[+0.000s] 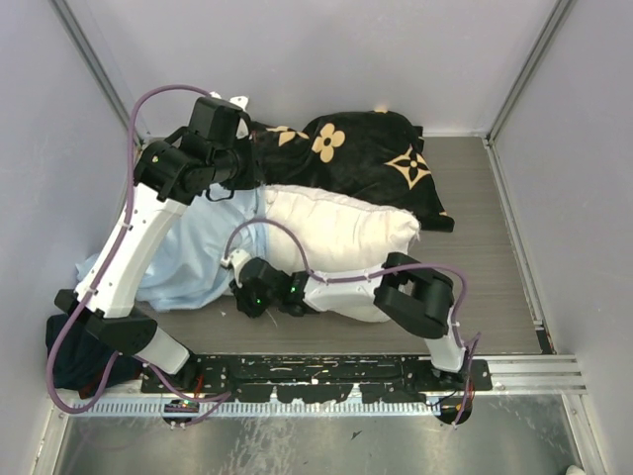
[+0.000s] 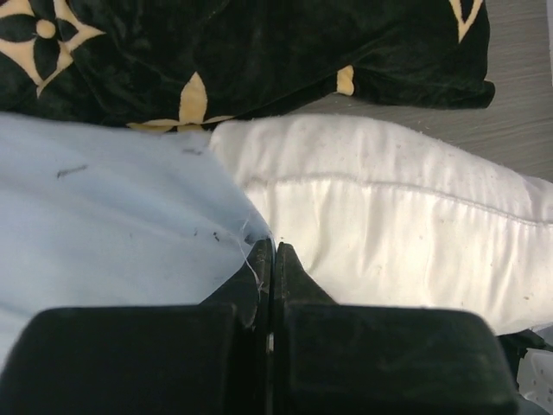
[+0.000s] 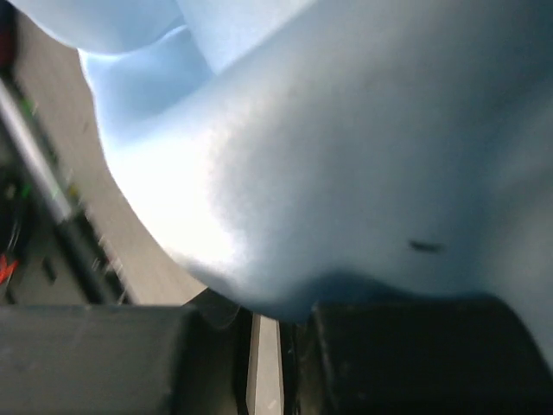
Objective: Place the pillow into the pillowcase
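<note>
The cream-white pillow (image 1: 341, 237) lies in the middle of the table, its left end at the mouth of the light blue pillowcase (image 1: 193, 262), which is spread to its left. My left gripper (image 1: 255, 183) is at the far edge of that mouth. In the left wrist view it (image 2: 275, 248) is shut on the pillowcase's (image 2: 104, 233) rim, with the pillow (image 2: 397, 225) just to its right. My right gripper (image 1: 239, 280) is at the near edge of the mouth. In the right wrist view the pillowcase (image 3: 346, 147) drapes over its (image 3: 272, 303) nearly closed fingers and hides the tips.
A black cloth with tan flower motifs (image 1: 366, 158) lies behind the pillow, touching it, and fills the top of the left wrist view (image 2: 259, 52). A dark blue bundle (image 1: 69, 361) sits at the near left corner. Grey walls enclose the table (image 1: 485, 257) on three sides.
</note>
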Controlling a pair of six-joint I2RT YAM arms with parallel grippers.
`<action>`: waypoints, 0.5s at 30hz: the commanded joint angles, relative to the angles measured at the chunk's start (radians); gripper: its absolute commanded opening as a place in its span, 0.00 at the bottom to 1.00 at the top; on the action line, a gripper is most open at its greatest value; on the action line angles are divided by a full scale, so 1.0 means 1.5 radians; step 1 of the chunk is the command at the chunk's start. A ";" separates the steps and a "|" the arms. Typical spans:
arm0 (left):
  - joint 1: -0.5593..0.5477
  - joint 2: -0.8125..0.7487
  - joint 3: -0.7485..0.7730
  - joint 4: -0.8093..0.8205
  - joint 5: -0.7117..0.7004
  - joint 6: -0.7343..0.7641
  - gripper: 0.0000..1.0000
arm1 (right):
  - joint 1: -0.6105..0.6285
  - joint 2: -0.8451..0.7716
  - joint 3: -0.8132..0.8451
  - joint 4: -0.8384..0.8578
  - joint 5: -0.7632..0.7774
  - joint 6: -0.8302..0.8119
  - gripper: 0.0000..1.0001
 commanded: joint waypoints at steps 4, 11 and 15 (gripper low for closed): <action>-0.009 -0.022 0.017 0.022 0.048 0.003 0.00 | -0.169 0.084 0.178 0.015 0.065 0.020 0.20; -0.016 -0.035 -0.011 0.046 0.039 -0.009 0.00 | -0.268 0.185 0.380 -0.089 0.042 -0.044 0.22; -0.016 -0.039 -0.027 0.048 0.032 -0.007 0.00 | -0.279 0.209 0.426 -0.152 0.025 -0.101 0.23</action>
